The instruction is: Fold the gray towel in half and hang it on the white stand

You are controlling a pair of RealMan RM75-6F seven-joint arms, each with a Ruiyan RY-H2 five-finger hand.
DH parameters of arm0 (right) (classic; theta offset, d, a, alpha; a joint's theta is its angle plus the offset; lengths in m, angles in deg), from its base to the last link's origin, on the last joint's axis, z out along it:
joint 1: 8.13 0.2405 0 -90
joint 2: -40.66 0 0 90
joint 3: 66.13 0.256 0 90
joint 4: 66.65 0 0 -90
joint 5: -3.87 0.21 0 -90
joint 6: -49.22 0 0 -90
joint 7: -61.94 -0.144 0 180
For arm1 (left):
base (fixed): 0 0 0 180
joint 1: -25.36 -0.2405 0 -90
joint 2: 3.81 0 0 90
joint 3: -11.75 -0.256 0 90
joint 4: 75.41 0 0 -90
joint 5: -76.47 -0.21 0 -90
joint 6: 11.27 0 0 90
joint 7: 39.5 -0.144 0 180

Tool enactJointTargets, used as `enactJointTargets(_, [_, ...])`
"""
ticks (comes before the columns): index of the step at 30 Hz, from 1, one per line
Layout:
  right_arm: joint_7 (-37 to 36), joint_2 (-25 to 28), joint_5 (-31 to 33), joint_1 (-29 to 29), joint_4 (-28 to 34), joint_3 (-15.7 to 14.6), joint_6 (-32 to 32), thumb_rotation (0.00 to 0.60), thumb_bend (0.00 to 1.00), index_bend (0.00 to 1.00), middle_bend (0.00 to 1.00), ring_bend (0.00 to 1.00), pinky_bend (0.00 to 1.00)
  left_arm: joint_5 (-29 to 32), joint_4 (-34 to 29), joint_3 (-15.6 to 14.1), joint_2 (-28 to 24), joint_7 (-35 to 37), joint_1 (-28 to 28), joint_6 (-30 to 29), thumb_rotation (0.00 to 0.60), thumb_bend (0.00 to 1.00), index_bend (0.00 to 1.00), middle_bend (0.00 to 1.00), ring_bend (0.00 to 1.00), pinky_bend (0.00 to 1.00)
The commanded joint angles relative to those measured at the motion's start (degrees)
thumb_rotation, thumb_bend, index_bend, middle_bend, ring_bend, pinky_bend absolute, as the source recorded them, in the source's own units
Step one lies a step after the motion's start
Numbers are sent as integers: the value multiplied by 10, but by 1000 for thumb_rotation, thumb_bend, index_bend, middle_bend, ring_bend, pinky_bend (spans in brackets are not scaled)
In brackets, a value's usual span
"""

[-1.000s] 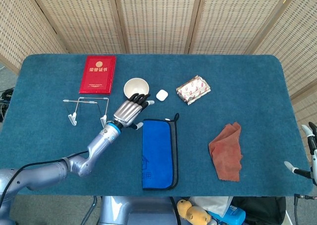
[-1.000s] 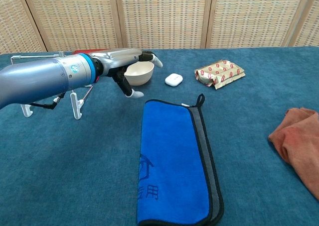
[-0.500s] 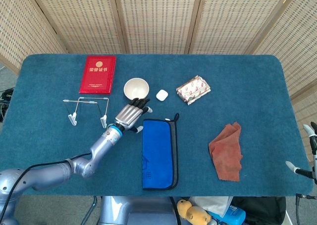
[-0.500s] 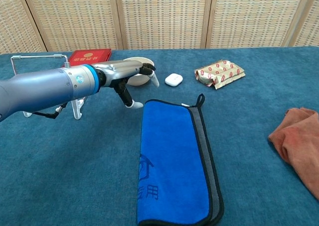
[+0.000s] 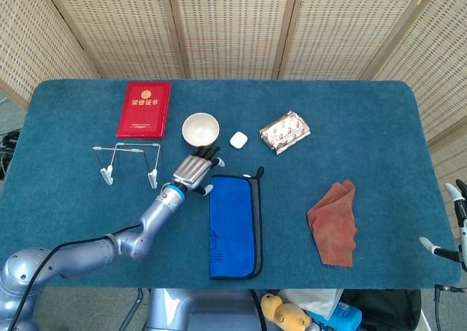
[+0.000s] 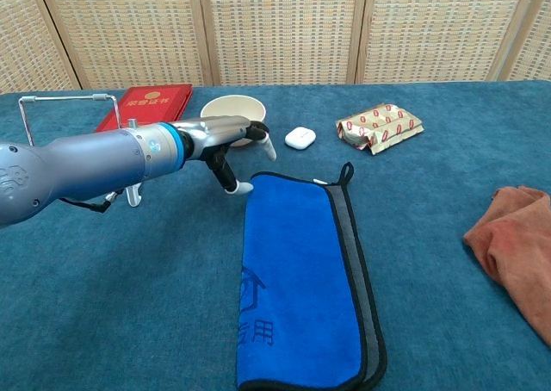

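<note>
While the folded towel [image 6: 301, 279] is lying flat on the bench [image 5: 379, 127], the left hand [image 5: 195, 170] is being held just beside its far left corner, fingers apart and empty. Soft and limp, it is probably best pinched at that corner.

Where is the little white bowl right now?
In the head view, the bowl sits toward the table's far side, between the red booklet and the small white case.

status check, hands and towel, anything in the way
Left hand open, at towel far-left corner, not gripping. Right hand at table edge, idle. Towel flat, folded. Stand left of the hand, bowl beyond.
</note>
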Motion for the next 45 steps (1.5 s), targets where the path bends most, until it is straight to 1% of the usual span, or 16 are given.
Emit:
enactJointTargets(1, [-3, 1, -1, 0, 0, 0, 0, 600, 0, 0, 0, 0, 0, 8, 7, 2, 8, 2, 4, 5, 600, 369, 251, 0, 0, 9])
enactJointTargets(9, [-12, 2, -1, 0, -3, 0, 0, 600, 0, 0, 0, 0, 0, 25, 26, 1, 23, -10, 10, 7, 600, 371, 255, 0, 0, 6])
enactJointTargets(14, [-15, 3, 1, 0, -3, 1, -1, 600, 0, 0, 0, 0, 0, 22, 29, 0, 21, -15, 10, -1, 600, 372, 259, 0, 0, 0])
enactJointTargets(16, [-15, 3, 2, 0, -2, 1, -2, 600, 0, 0, 0, 0, 0, 11, 29, -2, 17, -19, 9, -11, 600, 372, 259, 0, 0, 0])
enactJointTargets(26, [-13, 4, 1, 0, 0, 0, -1, 600, 0, 0, 0, 0, 0, -11, 1, -2, 0, 0, 3, -11, 600, 375, 260, 0, 0, 0])
enactJointTargets(40, [-17, 4, 4, 1, -2, 1, -4, 600, 0, 0, 0, 0, 0, 26, 48, 7, 34, -7, 13, 6, 600, 377, 271, 0, 0, 0])
enactJointTargets(45, [-17, 4, 4, 2, -3, 1, -6, 600, 0, 0, 0, 0, 0, 36, 52, 10, 43, -5, 16, 15, 600, 375, 272, 0, 0, 0])
